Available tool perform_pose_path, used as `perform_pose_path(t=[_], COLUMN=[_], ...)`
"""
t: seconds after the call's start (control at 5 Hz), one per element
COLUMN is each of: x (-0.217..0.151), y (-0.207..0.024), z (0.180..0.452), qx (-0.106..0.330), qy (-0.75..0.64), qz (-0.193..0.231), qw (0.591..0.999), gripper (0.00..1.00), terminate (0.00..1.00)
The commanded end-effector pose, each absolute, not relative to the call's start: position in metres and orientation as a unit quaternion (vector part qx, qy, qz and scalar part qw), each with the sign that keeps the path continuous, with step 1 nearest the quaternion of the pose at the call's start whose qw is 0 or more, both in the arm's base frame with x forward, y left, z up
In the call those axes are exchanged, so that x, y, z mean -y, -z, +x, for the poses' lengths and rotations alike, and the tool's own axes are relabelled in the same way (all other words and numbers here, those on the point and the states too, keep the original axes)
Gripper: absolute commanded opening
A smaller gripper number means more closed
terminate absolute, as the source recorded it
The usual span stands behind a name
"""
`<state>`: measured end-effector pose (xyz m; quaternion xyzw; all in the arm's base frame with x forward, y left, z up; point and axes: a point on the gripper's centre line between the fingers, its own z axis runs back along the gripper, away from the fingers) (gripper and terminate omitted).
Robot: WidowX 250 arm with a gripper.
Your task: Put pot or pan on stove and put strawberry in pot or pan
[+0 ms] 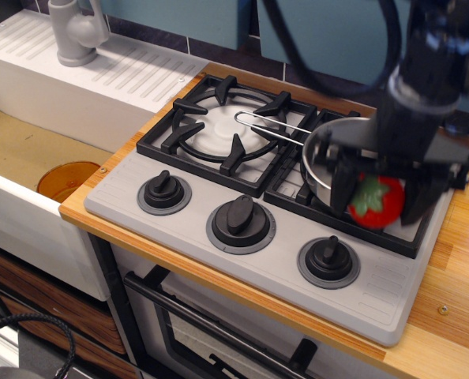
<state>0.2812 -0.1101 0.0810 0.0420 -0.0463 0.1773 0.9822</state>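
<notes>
Steel pan (323,162) sits on the stove's (219,260) right-hand grate. Gripper (378,197) pinches the strawberry (376,202) just above the pan's near rim. Next: carry inward over the pan, then release.

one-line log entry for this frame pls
phase: carry | hand: shut on strawberry, lifted off the counter | pan: on stove, right burner | strawberry: at pan's front rim, not yet in | next: likely move over pan, release

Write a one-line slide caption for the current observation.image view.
Gripper carries the strawberry toward the pan on the stove.
</notes>
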Motion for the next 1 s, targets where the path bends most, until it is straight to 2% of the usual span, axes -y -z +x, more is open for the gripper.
perform_pose_path(t=[0.0,0.4,0.6,0.8], x=[0.090,0.087,0.087,0.087], y=[-0.106,-0.099,-0.107,-0.116], z=[0.322,0.336,0.336,0.335], qx=[0.078,0.086,0.079,0.077], qy=[-0.171,-0.165,-0.157,-0.161], qz=[0.019,0.016,0.026,0.026], qw=[0.982,0.983,0.984,0.984], gripper=[0.00,0.00,1.00,1.00], terminate=[0.00,0.00,0.00,0.00])
